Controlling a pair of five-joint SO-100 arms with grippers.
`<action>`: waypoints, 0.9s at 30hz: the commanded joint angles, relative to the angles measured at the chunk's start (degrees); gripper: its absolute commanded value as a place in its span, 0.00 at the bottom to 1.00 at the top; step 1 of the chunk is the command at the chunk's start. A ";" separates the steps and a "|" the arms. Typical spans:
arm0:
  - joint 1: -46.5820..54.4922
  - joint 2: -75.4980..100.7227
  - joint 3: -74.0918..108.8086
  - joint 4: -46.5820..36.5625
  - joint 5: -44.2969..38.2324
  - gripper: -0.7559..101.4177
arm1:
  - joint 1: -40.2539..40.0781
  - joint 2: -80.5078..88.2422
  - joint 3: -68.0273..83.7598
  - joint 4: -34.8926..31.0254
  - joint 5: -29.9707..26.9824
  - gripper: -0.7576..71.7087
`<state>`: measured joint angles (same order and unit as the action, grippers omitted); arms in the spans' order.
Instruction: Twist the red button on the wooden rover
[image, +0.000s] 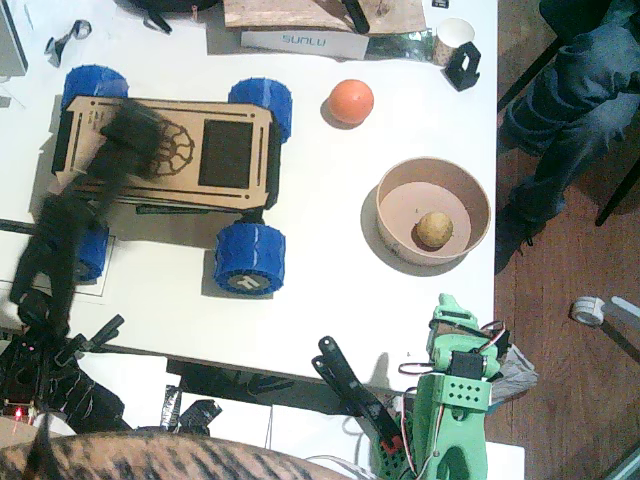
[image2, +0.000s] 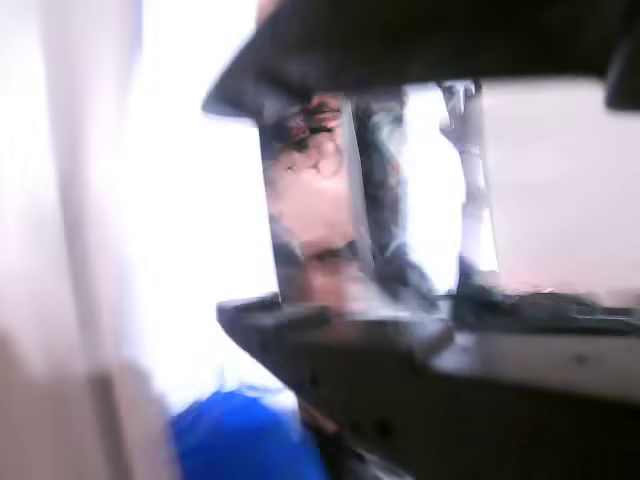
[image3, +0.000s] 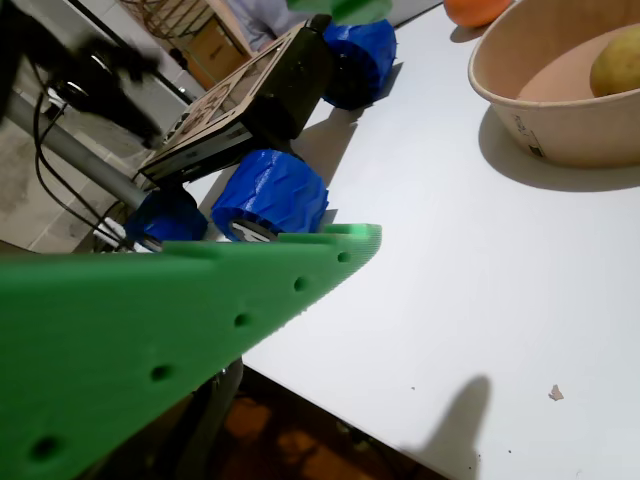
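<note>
Rover (image: 165, 150) upper left on desk (image: 330, 260). Left claw (image: 135, 135) blurred over rover deck, state unclear. Red button not discernible. Right claw (image3: 345, 245) at desk's near edge, apart from rover, state unclear.

On my desk (image: 330, 270) an orange ball (image: 351, 101) lies near the far edge. A tan bowl (image: 433, 210) by the right edge holds a small potato (image: 434, 229). A paper cup (image: 455, 38) stands at the far right corner. A person's legs (image: 560, 120) show beyond the right edge.
</note>
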<state>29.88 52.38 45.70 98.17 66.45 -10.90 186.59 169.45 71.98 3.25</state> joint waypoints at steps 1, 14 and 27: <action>0.79 8.70 -1.14 0.70 0.26 0.23 | 0.26 -0.26 -0.35 -0.26 0.00 0.29; 0.70 24.87 -1.05 4.04 0.00 0.09 | 0.26 -0.26 -0.35 -0.26 0.00 0.29; -0.18 53.79 -0.18 7.65 -27.16 0.07 | 0.26 -0.26 -0.35 -0.26 0.00 0.29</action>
<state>30.06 97.91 45.79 103.45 43.42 -10.90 186.59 169.45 71.98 3.25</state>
